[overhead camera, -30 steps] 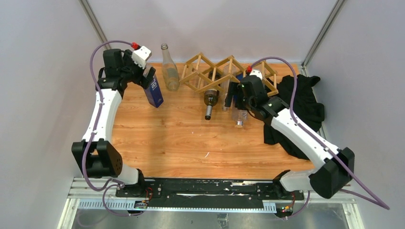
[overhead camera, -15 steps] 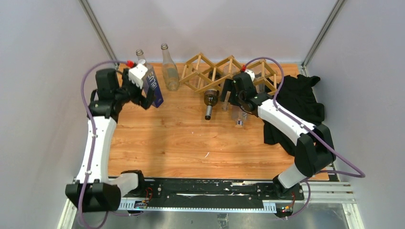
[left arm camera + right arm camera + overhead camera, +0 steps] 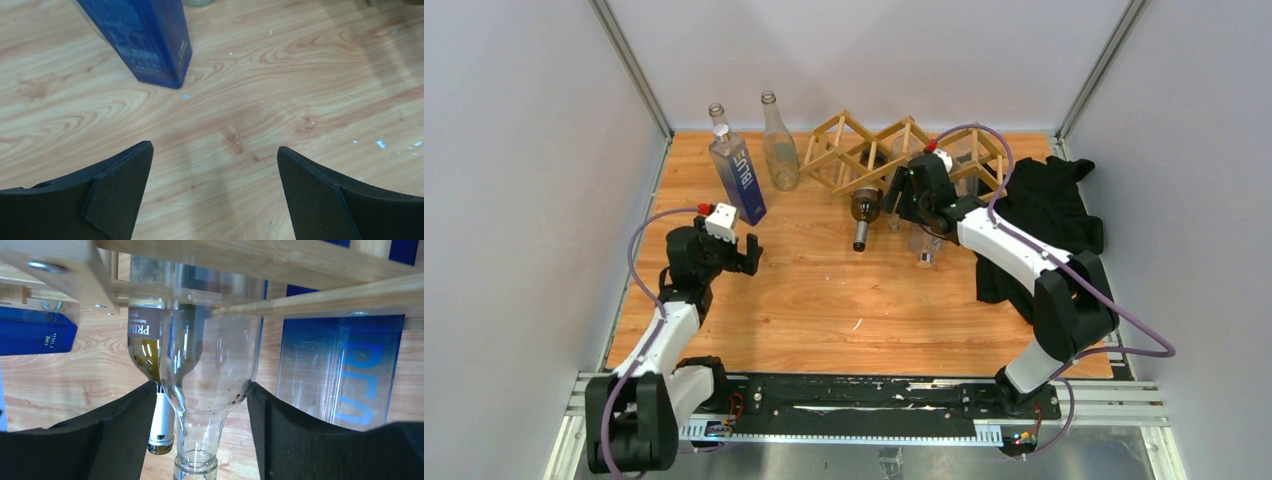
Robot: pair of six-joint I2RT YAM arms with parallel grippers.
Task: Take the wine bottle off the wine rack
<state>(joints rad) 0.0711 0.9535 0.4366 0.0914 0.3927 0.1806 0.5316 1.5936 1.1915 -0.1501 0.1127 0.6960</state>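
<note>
1. Right fingers point(image 3: 300, 440) are in at the wine rack point(image 3: 240, 252), one on each side of the clear wine bottle point(image 3: 210, 375) at its shoulder. They're close against the glass, but whether they grip it, can't tell.
2. That bottle lies in a rack cell, neck towards the arms, beside a dark bottle point(image 3: 145, 347).
3. Left fingers point(image 3: 117, 195) hang wide apart over the wooden surface point(image 3: 280, 90), near an upright blue bottle point(image 3: 150, 40), holding nothing.
</note>
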